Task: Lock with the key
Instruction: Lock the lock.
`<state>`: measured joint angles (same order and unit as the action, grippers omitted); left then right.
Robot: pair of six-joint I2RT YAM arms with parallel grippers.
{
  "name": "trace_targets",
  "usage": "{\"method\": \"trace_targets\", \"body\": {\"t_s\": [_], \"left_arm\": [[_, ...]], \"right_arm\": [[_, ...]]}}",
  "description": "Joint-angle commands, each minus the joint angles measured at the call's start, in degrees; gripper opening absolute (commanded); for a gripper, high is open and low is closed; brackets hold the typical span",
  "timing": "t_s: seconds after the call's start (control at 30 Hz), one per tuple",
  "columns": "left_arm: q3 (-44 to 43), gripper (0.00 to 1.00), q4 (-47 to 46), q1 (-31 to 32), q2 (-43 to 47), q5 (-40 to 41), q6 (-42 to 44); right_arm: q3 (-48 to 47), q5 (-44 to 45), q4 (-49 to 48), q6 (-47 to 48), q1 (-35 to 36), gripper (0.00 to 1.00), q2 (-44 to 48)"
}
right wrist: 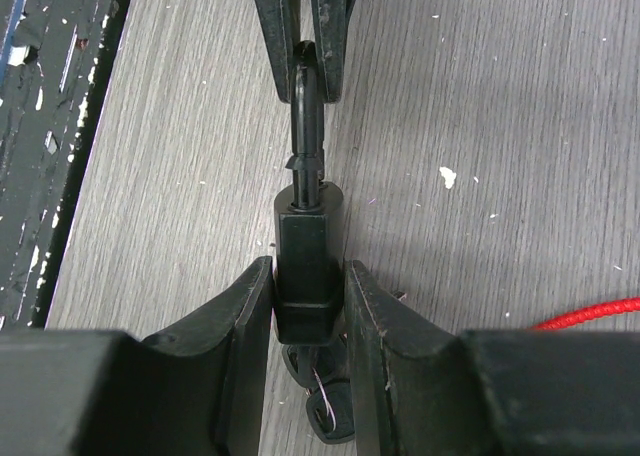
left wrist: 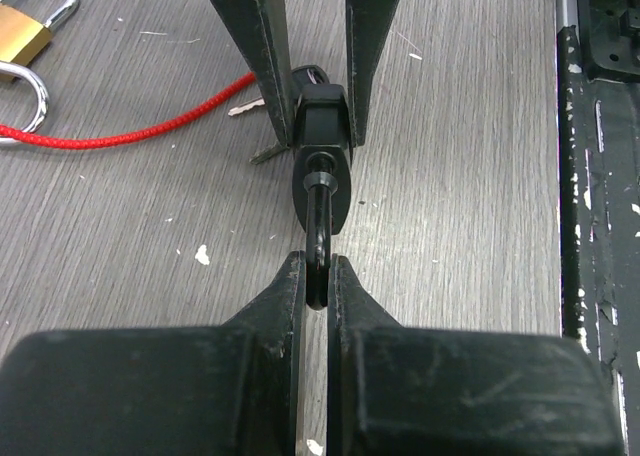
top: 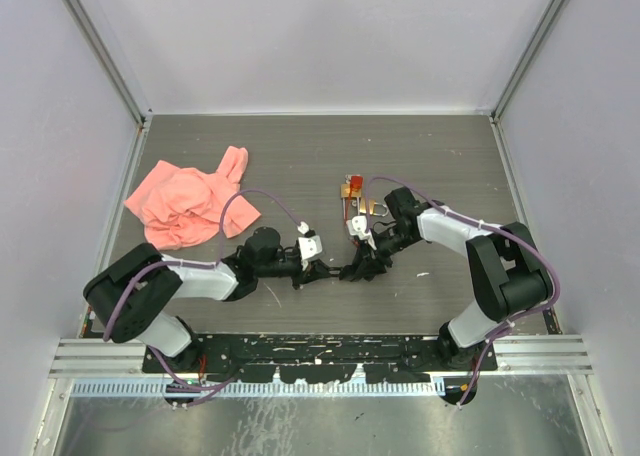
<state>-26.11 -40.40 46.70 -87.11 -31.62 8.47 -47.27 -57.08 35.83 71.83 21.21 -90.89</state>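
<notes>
Pinching the shackle [left wrist: 316, 238], left pincer [left wrist: 316, 276] faces right pincer [right wrist: 308, 276] clamping padlock [right wrist: 307, 238].

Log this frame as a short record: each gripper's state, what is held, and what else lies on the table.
left gripper: shut on the loop of the black padlock
right gripper: shut on the same padlock's body
key: silver blade showing beside the right gripper's fingers, close to the red cord
also on table: brass padlock; pink cloth at far left
</notes>
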Motion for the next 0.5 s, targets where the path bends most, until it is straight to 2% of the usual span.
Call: {"method": "trace_targets", "body": {"t_s": [0.0,0.07,0.3,0.47], "left_arm": [[-0.77,0.00,-1.99,0.26,3.33,1.10,0.82],[-1.17,0.00,-1.87,0.31,2.86,-0.97,-1.19],[0.10,0.00,-13.12,0.52,-4.26,-2.31,-8.07],[-0.68,0.00,-15.52,1.76,-7.89,-0.68,-8.37]], "right_arm": [[2.52,8.34,0.84,-0.64,1.70,0.01,-2.56],[2.44,8.50,0.21,-1.55,1.71,0.01,-2.69],[2.53,9.00,-0.23,-2.45,1.90,0.01,-2.79],[2.44,9.65,-0.08,-2.58,2.44,0.01,-3.21]]}}
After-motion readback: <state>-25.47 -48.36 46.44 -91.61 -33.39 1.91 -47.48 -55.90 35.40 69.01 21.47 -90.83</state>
